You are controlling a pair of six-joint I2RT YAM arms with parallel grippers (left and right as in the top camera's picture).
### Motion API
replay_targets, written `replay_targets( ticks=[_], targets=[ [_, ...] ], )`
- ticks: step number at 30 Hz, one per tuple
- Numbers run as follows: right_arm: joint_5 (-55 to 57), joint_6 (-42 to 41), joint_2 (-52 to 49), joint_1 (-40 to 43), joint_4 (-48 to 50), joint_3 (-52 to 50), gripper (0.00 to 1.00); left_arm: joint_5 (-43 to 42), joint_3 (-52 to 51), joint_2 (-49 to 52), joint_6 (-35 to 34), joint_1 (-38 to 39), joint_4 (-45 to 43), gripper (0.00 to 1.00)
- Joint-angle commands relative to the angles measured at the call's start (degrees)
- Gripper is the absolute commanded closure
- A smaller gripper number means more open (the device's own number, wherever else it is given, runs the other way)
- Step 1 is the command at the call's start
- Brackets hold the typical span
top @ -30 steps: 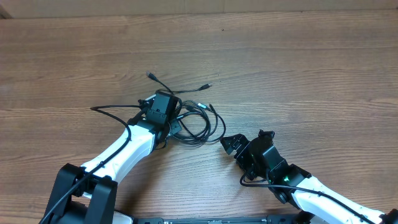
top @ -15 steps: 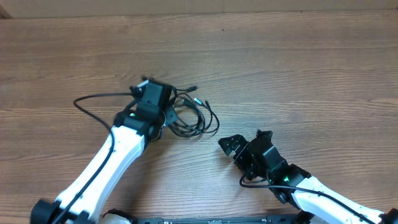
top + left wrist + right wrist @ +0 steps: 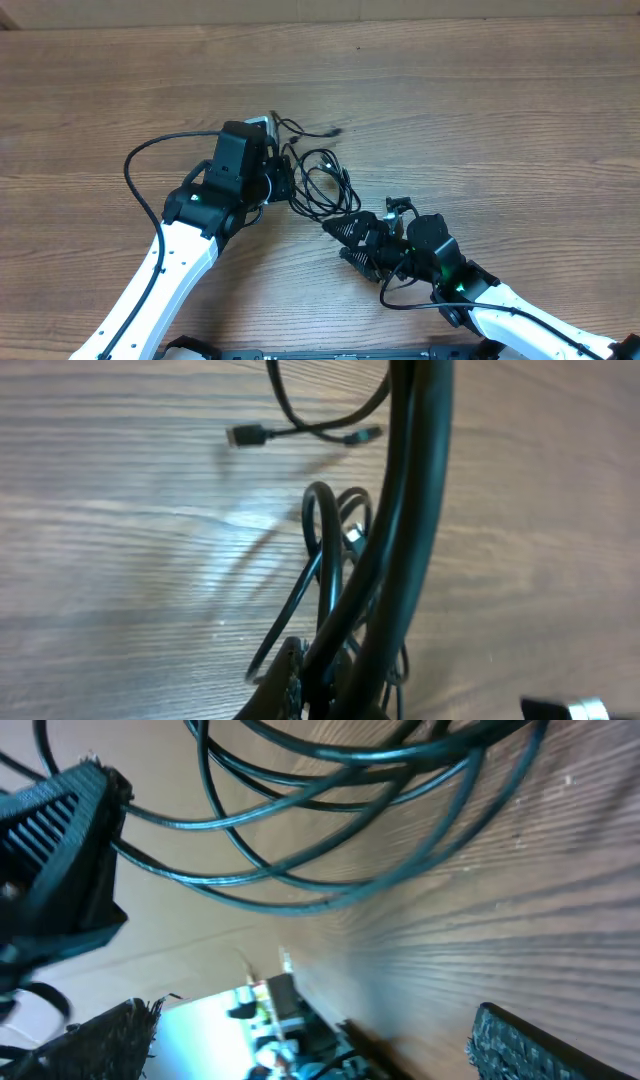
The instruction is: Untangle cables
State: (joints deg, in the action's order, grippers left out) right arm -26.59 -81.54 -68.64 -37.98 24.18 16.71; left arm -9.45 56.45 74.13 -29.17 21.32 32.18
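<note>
Thin black flexible cables [image 3: 318, 182] with small plug connectors [image 3: 246, 435]: one tangled bunch of loops. It hangs from the left gripper above the brown wood-grain table [image 3: 500, 110] near its middle, between the two arms, and two plug ends trail free on the far side.

Left gripper [image 3: 284, 184]: we find its jaws closed tight on several strands at the left edge of the bunch. In the left wrist view the cords run up out of the pinch.

Right gripper [image 3: 347, 244]: jaws spread wide and holding nothing, just beside the bunch's near-right loops, which cross its wrist view.

Step in hand, as we judge it: one side is anchored and the second arm is poised to take a loop.

Next move calls for: the right gripper to close on one outer loop rather than several, then pull slowly away from the left hold so a cord slides free.

Markings: we read no brand, label or writing anywhere; cords and grippers are plain black.
</note>
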Motion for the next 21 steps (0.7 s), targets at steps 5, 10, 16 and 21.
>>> replay_targets(
  ticks=[5, 10, 16, 21],
  targets=[
    [10.78, 7.63, 0.04, -0.31, 1.11, 0.2, 0.0, -15.91, 1.2, -1.14, 24.3, -0.31, -0.83, 0.96],
    [14.88, 16.81, 0.04, -0.31, 1.2, 0.48, 0.01, -21.57, 1.2, -1.11, 30.23, -0.28, -0.37, 0.96],
    [19.15, 20.11, 0.04, -0.31, 1.01, 3.1, 0.01, -26.51, 1.2, -1.11, 30.91, -0.28, -0.98, 0.96],
    [22.86, 16.81, -0.13, -0.33, -0.79, 5.05, 0.05, -35.98, 1.2, -1.11, 30.93, -0.24, -2.27, 0.96]
  ],
)
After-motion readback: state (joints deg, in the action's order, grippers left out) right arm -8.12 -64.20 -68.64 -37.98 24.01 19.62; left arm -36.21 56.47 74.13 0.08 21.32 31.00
